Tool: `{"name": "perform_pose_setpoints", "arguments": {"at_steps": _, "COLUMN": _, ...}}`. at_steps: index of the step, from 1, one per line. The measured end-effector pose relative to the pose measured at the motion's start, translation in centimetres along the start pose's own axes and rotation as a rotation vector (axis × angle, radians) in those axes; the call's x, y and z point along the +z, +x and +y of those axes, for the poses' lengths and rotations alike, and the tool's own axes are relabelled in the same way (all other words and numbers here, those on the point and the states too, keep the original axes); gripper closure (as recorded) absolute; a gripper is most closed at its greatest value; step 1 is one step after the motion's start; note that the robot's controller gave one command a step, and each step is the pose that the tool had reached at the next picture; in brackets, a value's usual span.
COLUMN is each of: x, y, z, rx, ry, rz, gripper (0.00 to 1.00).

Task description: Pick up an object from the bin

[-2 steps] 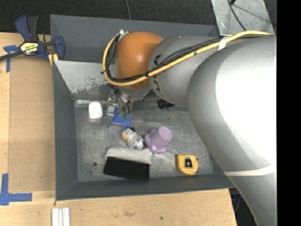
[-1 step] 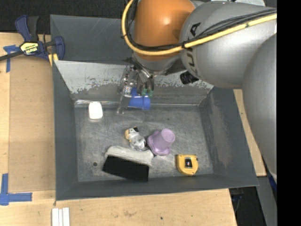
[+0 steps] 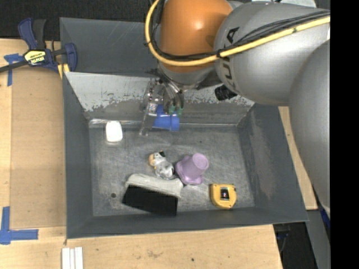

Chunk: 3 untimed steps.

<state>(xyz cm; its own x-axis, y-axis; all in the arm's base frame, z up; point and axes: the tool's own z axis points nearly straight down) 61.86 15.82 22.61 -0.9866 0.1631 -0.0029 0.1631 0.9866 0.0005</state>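
While pincer (image 3: 164, 110) grips one block (image 3: 168, 122), five items (image 3: 192, 168) lie.

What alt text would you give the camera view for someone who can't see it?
A robot arm's gripper hangs over a small blue block by the back wall of a grey bin. Nearer the front lie a purple cup, a yellow tape measure and a black pad; a white block sits at the left.

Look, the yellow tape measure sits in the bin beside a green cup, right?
Not quite. The cup is purple, not green. The camera view shows the yellow tape measure sitting in the bin beside the purple cup.
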Motion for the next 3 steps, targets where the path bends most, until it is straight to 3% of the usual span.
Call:
{"name": "perform_pose_setpoints", "arguments": {"at_steps": 1, "x": 3.1, "y": 2.8, "z": -1.4, "rx": 0.019, "ry": -0.001, "rz": -0.002, "gripper": 1.0}}
{"name": "perform_pose_setpoints", "arguments": {"at_steps": 2, "x": 5.9, "y": 2.4, "z": -1.7, "rx": -0.024, "ry": 0.0, "rz": 0.002, "gripper": 1.0}}
{"name": "perform_pose_setpoints", "arguments": {"at_steps": 3, "x": 2.6, "y": 2.7, "z": -1.9, "rx": -0.018, "ry": 0.004, "rz": 0.01, "gripper": 1.0}}
